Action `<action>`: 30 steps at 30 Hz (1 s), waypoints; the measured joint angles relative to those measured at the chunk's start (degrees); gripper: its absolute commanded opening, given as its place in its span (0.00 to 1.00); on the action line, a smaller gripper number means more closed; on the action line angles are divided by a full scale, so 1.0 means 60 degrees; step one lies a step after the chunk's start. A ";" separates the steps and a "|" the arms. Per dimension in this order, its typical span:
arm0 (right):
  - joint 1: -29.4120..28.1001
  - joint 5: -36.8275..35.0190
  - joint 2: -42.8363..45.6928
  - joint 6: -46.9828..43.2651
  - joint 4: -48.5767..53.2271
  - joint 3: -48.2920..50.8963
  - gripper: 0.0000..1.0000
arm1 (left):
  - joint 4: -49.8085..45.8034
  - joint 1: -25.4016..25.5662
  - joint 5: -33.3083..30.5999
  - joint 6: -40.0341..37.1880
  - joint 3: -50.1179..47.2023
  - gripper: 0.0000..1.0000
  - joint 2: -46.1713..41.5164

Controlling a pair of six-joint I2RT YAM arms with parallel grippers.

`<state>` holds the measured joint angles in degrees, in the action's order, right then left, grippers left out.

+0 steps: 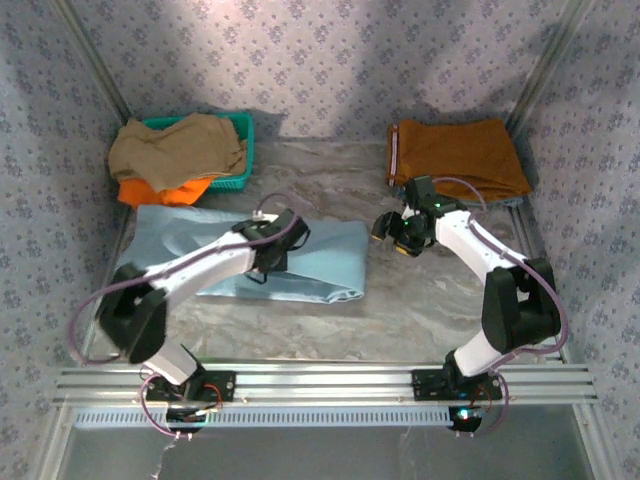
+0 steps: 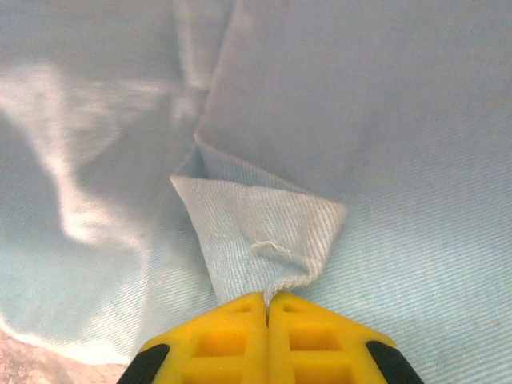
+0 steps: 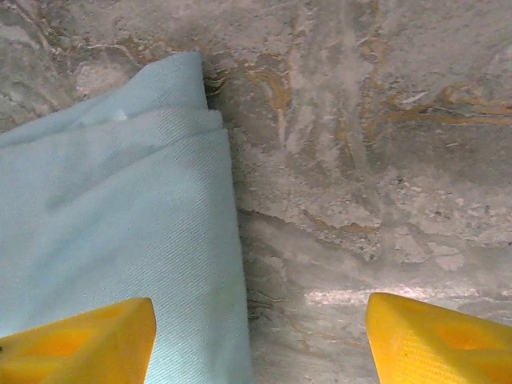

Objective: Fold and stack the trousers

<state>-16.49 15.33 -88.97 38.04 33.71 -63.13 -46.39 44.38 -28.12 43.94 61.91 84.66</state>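
The trousers (image 1: 325, 262) lie flat, at 9 o'clock from table centre. Left gripper (image 2: 267, 301) is pressed together on a small fabric corner. The pinch is thin, so the cloth may slip out on lifting. Right gripper (image 3: 260, 312) is spread and holds nothing, w/ the trouser edge at its 9 o'clock. It may catch the top layer only.

Pale lavender walls (image 1: 330, 60) printed with small floral sprigs close in the left, far and right sides. Slanting metal posts (image 1: 92, 60) stand at the far corners. The table (image 1: 420, 300) has a marbled grey-brown top with rusty veins. A ribbed aluminium rail (image 1: 330, 383) runs along its near edge. Soft light brightens the far wall.
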 measured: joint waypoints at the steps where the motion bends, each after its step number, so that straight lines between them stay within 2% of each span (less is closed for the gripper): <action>1: -0.0051 0.0025 0.0007 0.0000 -0.0025 0.0000 0.72 | -0.0004 0.0000 -0.0175 0.0255 -0.0386 0.00 -0.0561; 4: -0.0226 0.0102 0.0007 -0.0029 -0.0076 0.0000 0.72 | 0.0029 0.0000 -0.0499 0.0951 -0.1654 0.00 -0.2240; 5: -0.0277 0.0109 0.0007 -0.0033 -0.0095 0.0000 0.72 | 0.0066 0.0000 -0.0517 0.1158 -0.2069 0.08 -0.2692; 6: -0.0324 0.0146 0.0007 -0.0036 -0.0120 0.0000 0.72 | 0.0168 0.0000 -0.0495 0.1304 -0.2433 0.30 -0.3005; 7: -0.0368 0.0175 0.0004 -0.0036 -0.0142 0.0000 0.72 | 0.0324 0.0000 -0.0444 0.1446 -0.2801 0.48 -0.3217; 9: -0.0433 0.0222 -0.0022 -0.0036 -0.0171 -0.0004 0.72 | 0.0550 0.0000 -0.0251 0.1563 -0.3319 0.78 -0.3271; 11: -0.0481 0.0251 -0.0047 -0.0040 -0.0171 -0.0004 0.72 | 0.0794 0.0000 0.0040 0.1592 -0.3625 0.98 -0.3078; 17: -0.0528 0.0273 -0.0044 -0.0069 -0.0175 -0.0004 0.72 | 0.0688 -0.0149 0.0328 0.1406 -0.3362 0.98 -0.3246; 20: -0.0528 0.0262 -0.0029 -0.0073 -0.0175 -0.0004 0.72 | 0.0812 -0.1508 0.0936 0.0907 -0.2765 0.85 -0.3759; 22: -0.0525 0.0233 -0.0007 -0.0073 -0.0178 -0.0004 0.72 | 0.1337 -0.3053 0.1654 0.0517 -0.2386 0.77 -0.3621; 25: -0.0503 0.0233 -0.0011 -0.0073 -0.0189 -0.0004 0.72 | 0.1872 -0.4218 0.2503 -0.0047 -0.1723 0.73 -0.2386; 30: -0.0382 0.0237 -0.0120 -0.0291 -0.0211 -0.0004 0.72 | 0.2579 -0.4335 0.3708 -0.1002 -0.0120 0.85 0.0681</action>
<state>-18.79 16.75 -89.69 36.29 32.45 -63.16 -30.92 18.37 -5.87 37.93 61.19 88.75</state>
